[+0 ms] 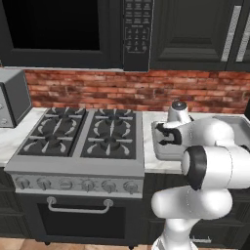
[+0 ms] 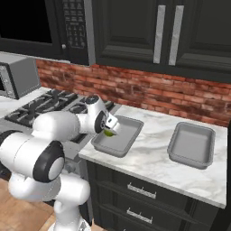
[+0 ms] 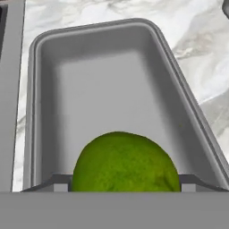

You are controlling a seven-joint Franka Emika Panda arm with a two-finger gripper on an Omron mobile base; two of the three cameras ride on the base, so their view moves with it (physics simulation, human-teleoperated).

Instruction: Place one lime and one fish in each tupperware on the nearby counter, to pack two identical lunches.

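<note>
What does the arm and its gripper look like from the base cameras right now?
The arm is built of rounded glossy white shells with black bands at the joints, including a broad black ring at the elbow and a grey cap on the wrist. The gripper is a small white hand with dark parts; its fingers are mostly hidden. I can make out no cables or markings.

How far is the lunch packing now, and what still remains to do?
Nothing is packed yet: both tupperware trays, the near one and the far one, look empty. In hand: the gripper holds a lime between its fingers, just over the near tray beside the stove. Left: drop this lime, then the second lime and both fish.
</note>
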